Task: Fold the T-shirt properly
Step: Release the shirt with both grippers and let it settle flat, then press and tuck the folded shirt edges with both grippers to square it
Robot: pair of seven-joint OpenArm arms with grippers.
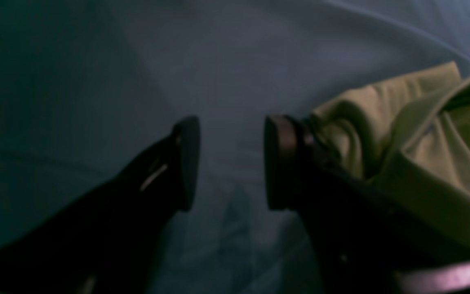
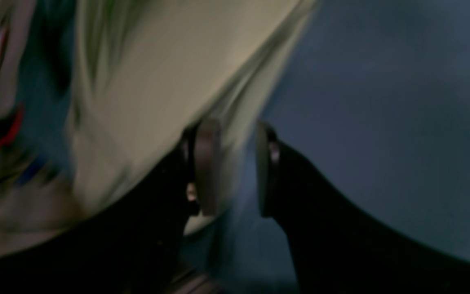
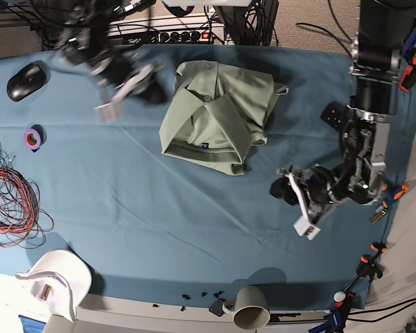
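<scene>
Mouse (image 3: 26,80) left of T-shirt (image 3: 218,114)

Worktop (image 3: 125,208) under blue cloth. Folded T-shirt (image 3: 218,114) near far edge. Black mouse (image 3: 24,80), purple tape roll (image 3: 32,138), tangled red-orange wires (image 3: 14,194) along one side.

The T-shirt (image 3: 218,114) lies folded on the table cloth (image 3: 159,215), near the far edge. A computer mouse (image 3: 25,80) sits at the far left corner, a tape roll (image 3: 32,138) just before it, then a bundle of wires (image 3: 14,198). A cup (image 3: 252,307) stands at the near edge.
</scene>
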